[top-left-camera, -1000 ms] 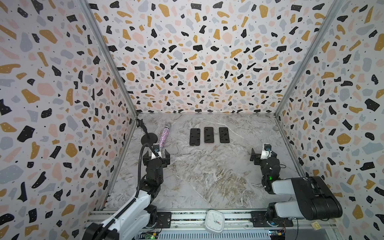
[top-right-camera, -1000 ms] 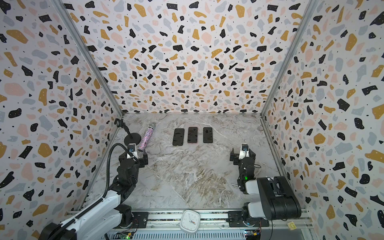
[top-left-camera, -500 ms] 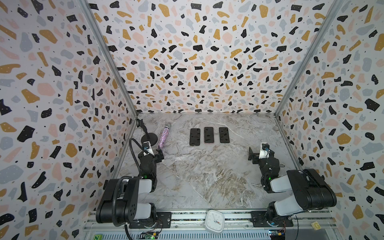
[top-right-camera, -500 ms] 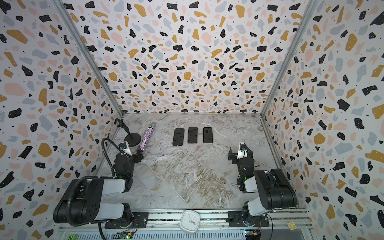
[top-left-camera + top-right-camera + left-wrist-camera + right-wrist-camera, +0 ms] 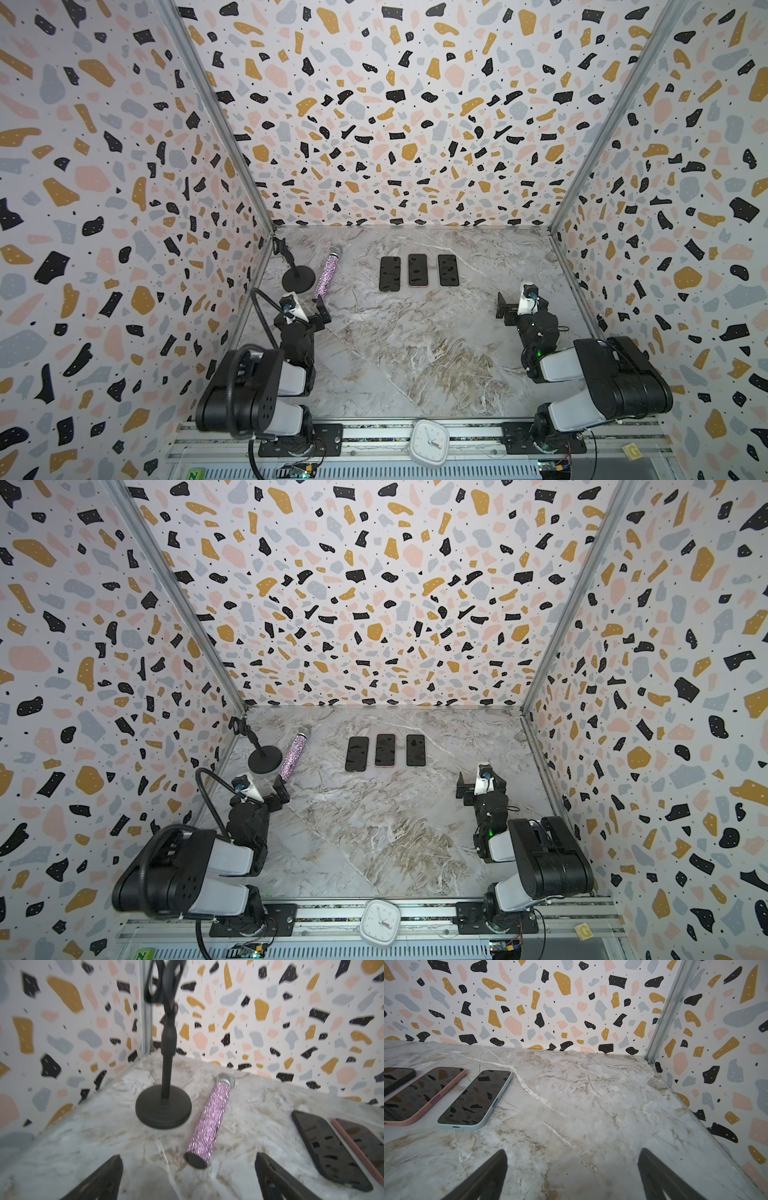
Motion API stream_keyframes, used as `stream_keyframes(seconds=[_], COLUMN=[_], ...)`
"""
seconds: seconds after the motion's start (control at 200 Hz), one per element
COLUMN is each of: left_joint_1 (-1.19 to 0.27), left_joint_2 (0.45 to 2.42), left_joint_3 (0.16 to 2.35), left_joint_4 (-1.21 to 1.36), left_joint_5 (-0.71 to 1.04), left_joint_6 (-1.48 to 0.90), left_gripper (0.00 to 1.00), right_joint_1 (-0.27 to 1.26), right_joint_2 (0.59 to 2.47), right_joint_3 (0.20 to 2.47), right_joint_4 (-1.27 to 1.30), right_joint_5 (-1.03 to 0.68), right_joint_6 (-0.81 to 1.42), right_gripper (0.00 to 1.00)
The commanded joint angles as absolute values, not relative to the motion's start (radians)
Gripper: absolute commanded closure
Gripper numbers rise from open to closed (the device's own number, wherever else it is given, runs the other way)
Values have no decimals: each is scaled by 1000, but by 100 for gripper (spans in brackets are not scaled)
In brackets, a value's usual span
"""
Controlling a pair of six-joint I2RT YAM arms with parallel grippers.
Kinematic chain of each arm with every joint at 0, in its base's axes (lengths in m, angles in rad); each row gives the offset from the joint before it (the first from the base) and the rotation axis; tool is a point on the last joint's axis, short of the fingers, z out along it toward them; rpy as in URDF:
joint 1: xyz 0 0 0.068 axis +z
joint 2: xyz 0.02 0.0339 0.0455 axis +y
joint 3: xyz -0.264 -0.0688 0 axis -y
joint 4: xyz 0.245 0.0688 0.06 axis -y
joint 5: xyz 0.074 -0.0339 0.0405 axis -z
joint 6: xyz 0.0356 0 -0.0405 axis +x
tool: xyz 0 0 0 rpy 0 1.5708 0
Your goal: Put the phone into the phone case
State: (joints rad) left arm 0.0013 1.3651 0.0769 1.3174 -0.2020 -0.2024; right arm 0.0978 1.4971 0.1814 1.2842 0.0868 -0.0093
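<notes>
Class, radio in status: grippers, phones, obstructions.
Left gripper, right gripper open, empty. Black phone, pink-cased phone, pale-blue phone flat, untouched. Glittery pink microphone ahead of left gripper.

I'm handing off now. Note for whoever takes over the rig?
Left gripper: open, empty, facing the microphone beside its stand.
Right gripper: open, empty, above the table.
In a row at the back: black phone, pink-cased phone, pale-blue-cased phone.
Done: the pink and blue cases look filled.
Left: check whether the black one is cased; I cannot tell.
</notes>
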Motion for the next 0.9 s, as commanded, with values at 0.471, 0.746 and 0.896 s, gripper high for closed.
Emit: stream_keyframes(seconds=[0.471,0.746,0.896], left_joint_1=[72,41,41], left_joint_2=[1415,1471,1471], left_joint_3=[129,206,211], left_joint_4=[1345,1243,1234], left_joint_5=[-155,-236,-239], left_joint_6=[-23,-15,-17], left_gripper=[0,0,1], right_joint_1=[96,96,89], right_joint_2=[1496,1497,1498], right_joint_3=[199,201,210], right_joint_4=[1272,1269,1256], right_joint_5=[93,92,76], right_joint_6=[-9,-8,-5], right_gripper=[1,1,1])
